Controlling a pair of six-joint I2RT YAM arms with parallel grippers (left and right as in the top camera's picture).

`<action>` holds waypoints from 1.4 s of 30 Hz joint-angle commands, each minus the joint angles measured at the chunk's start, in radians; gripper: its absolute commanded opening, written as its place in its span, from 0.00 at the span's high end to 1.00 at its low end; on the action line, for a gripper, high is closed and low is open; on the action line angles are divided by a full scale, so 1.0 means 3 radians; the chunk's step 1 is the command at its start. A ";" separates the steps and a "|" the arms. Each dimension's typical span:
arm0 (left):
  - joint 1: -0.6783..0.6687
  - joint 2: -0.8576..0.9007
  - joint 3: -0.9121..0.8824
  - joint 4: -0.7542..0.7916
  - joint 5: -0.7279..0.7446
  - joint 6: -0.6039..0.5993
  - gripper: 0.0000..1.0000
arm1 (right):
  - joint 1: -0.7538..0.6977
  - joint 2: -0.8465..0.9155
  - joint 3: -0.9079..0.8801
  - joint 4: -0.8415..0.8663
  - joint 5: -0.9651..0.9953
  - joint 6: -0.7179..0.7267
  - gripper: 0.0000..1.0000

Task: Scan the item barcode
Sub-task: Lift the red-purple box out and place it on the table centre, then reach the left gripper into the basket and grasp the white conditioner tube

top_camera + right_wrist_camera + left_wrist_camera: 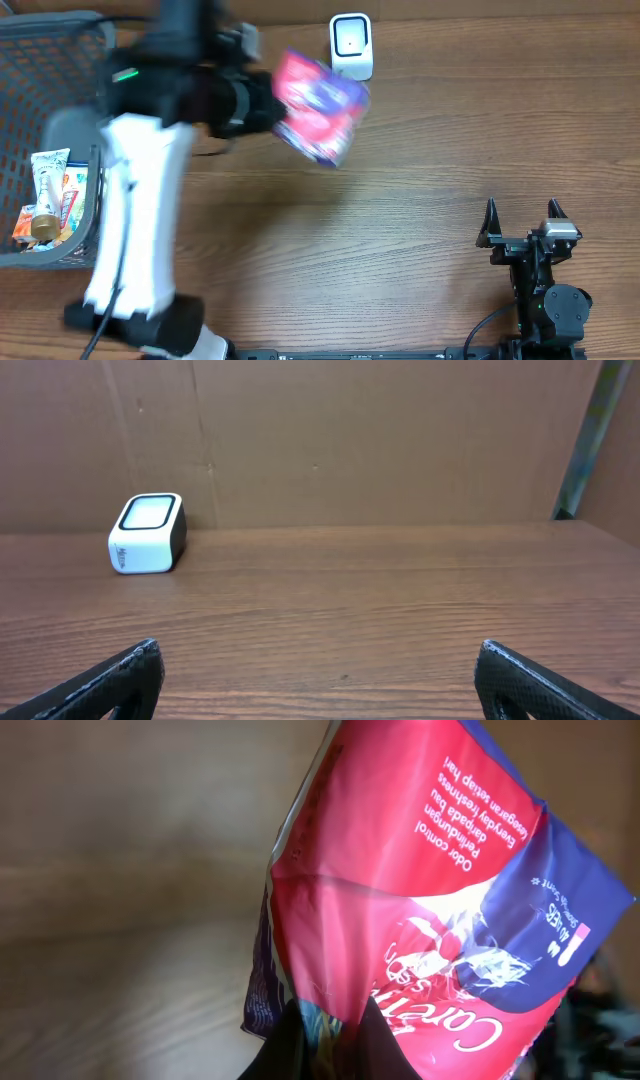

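Red-purple pack (400,920) pinched between left fingers (285,1055), near scanner (351,45); right fingers (110,680) spread.

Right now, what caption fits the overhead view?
Left gripper holds a red-and-purple packet near the white scanner; right gripper rests open.

left gripper (268,104) clamped, arm seemingly raised; right gripper (521,212) wide open, low.

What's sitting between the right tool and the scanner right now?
Nothing: only bare table runs from the right tool to the scanner, clearest in the right wrist view. Overhead, the packet hangs left of that line.
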 commanded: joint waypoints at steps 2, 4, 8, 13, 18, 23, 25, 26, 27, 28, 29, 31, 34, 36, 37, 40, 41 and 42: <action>-0.0436 0.0378 -0.0430 0.0168 -0.0159 0.0048 0.96 | 0.0022 -0.0027 -0.0036 0.0018 0.0004 -0.0003 0.00; -0.0561 0.0542 -0.0549 0.0287 -0.0182 0.0048 0.96 | 0.0022 -0.0027 -0.0036 0.0018 0.0004 -0.0003 0.00; -0.0763 0.0963 -0.0649 0.0586 -0.0319 -0.0052 0.96 | 0.0022 -0.0027 -0.0036 0.0018 0.0004 -0.0003 0.00; -0.0827 0.1265 -0.0649 0.0886 -0.0319 -0.0034 0.96 | 0.0023 -0.0027 -0.0036 0.0018 0.0004 -0.0003 0.00; -0.0771 0.1292 -0.0585 0.0829 -0.0318 -0.0010 0.18 | 0.0022 -0.0027 -0.0036 0.0018 0.0004 -0.0003 0.00; -0.0593 0.1291 -0.0043 0.0332 -0.0319 0.0020 0.07 | 0.0022 -0.0027 -0.0036 0.0018 0.0004 -0.0003 0.00; -0.0506 0.1291 0.0350 0.0060 -0.0320 0.0072 0.08 | 0.0023 -0.0027 -0.0036 0.0018 0.0004 -0.0003 0.00; -0.0453 0.1291 0.0577 -0.0076 -0.0319 0.0093 0.07 | 0.0023 -0.0027 -0.0036 0.0018 0.0004 -0.0003 0.00; -0.0393 0.1291 0.0827 -0.0210 -0.0318 0.0104 0.07 | 0.0023 -0.0027 -0.0036 0.0018 0.0004 -0.0003 0.00; -0.0343 0.1289 0.1040 -0.0317 -0.0317 0.0126 0.07 | 0.0023 -0.0027 -0.0036 0.0018 0.0004 -0.0003 0.00; -0.0214 0.1289 0.1532 -0.0558 -0.0318 0.0207 0.07 | 0.0022 -0.0027 -0.0036 0.0018 0.0004 -0.0003 0.00; -0.0074 0.1230 0.1876 -0.0577 -0.0249 0.0341 0.00 | 0.0023 -0.0027 -0.0036 0.0018 0.0004 -0.0003 0.00; 0.0195 0.1021 0.2135 -0.0577 -0.0257 0.0312 0.00 | 0.0022 -0.0027 -0.0036 0.0018 0.0004 -0.0003 0.00; 0.0453 0.0801 0.2167 -0.0577 -0.0284 0.0306 0.00 | 0.0022 -0.0027 -0.0036 0.0018 0.0004 -0.0003 0.00; 0.0582 0.0704 0.2166 -0.0577 -0.0313 0.0301 0.00 | 0.0022 -0.0027 -0.0036 0.0018 0.0004 -0.0003 0.00; 0.1057 0.0404 0.2155 -0.0577 -0.0488 0.0300 0.00 | 0.0023 -0.0027 -0.0036 0.0018 0.0004 -0.0003 0.00; 0.1227 0.0318 0.2145 -0.0577 -0.0570 0.0295 0.00 | 0.0022 -0.0027 -0.0036 0.0018 0.0004 -0.0003 0.00; 0.1442 0.0220 0.2124 -0.0577 -0.0679 0.0256 0.00 | 0.0023 -0.0027 -0.0036 0.0018 0.0004 -0.0003 0.00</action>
